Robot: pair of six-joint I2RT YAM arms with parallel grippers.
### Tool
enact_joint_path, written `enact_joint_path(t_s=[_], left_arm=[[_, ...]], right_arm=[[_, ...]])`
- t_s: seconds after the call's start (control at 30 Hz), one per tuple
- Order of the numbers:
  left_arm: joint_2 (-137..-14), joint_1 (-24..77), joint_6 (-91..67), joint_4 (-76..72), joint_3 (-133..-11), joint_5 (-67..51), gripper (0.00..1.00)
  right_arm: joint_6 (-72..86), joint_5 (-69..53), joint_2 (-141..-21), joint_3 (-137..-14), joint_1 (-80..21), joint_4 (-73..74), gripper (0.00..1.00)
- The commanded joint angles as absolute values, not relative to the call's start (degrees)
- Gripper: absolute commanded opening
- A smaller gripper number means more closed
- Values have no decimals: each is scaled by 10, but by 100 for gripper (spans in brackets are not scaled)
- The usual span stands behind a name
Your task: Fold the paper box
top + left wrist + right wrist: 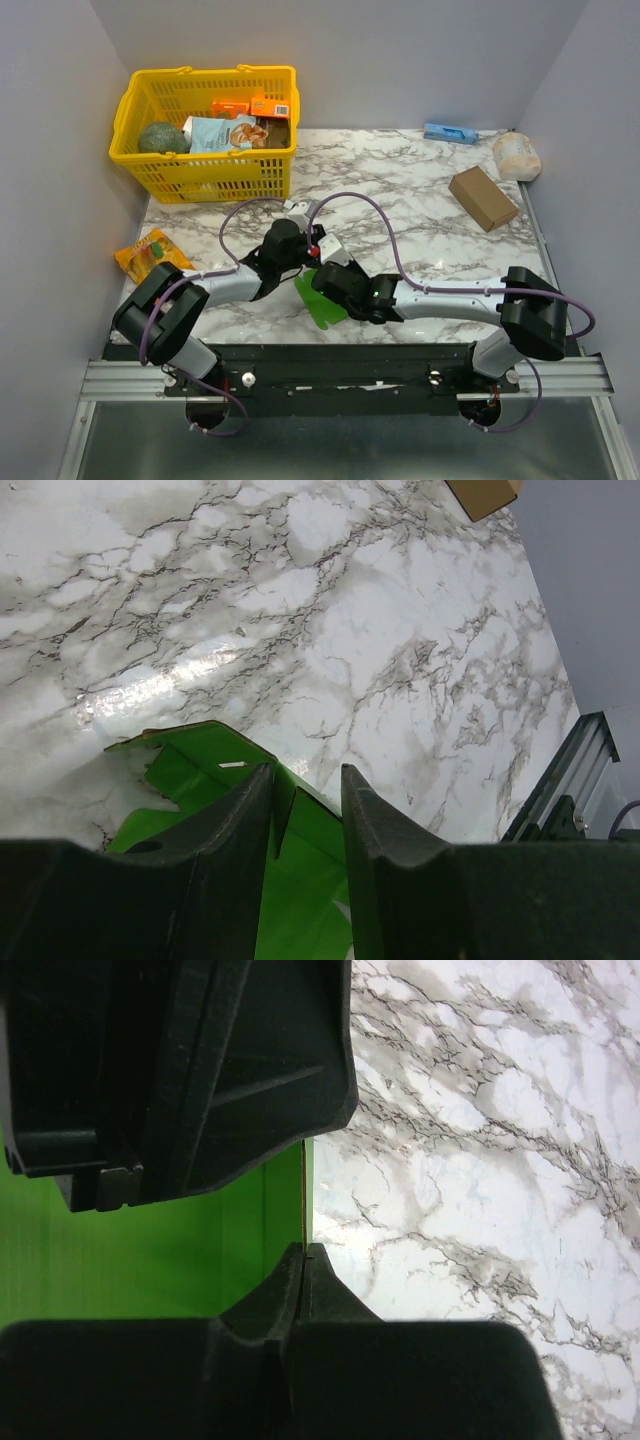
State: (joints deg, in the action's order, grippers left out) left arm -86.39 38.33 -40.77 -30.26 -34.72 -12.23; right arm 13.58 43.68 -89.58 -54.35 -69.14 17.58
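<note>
The paper box (322, 308) is bright green thin card, lying partly unfolded near the front middle of the marble table, mostly under both grippers. My left gripper (305, 262) is open; in the left wrist view (305, 768) an upright green flap (200, 750) stands in the gap between its fingers, close to the left one. My right gripper (327, 283) is shut on a thin edge of the green card (150, 1250), pinched at its fingertips in the right wrist view (303, 1250). The left gripper's black body fills the top of that view.
A yellow basket (210, 155) with groceries stands at the back left. An orange packet (152, 253) lies at the left edge. A brown cardboard box (483, 197), a white roll (517, 155) and a blue item (450, 132) sit at the back right.
</note>
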Motion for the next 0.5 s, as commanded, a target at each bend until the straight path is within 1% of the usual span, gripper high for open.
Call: enact_joint_path(t_s=[0.0, 0.07, 0.1, 0.13, 0.17, 0.2, 0.37, 0.4, 0.47], left_arm=[[-862, 387, -397, -335, -308, -136, 40], [-862, 386, -395, -345, -298, -136, 38], [-861, 387, -390, -347, -296, -135, 37], [-861, 387, -388, -347, -295, -134, 37], [-861, 386, -385, -350, -293, -132, 37], [-863, 387, -382, -352, -292, -132, 37], [-871, 387, -376, -374, -284, -137, 36], [-872, 386, -375, -377, -282, -138, 36], [-877, 387, -371, -389, -278, -141, 36]], right_arm=[[166, 384, -905, -533, -696, 185, 9], [172, 378, -899, -535, -696, 191, 11], [175, 367, -891, -536, -696, 192, 17], [177, 364, -887, -537, -695, 193, 21], [178, 359, -883, -538, -695, 195, 21], [181, 348, -879, -538, -695, 196, 26], [196, 302, -859, -541, -681, 201, 38], [203, 285, -856, -541, -679, 202, 43], [209, 263, -841, -540, -664, 202, 47]])
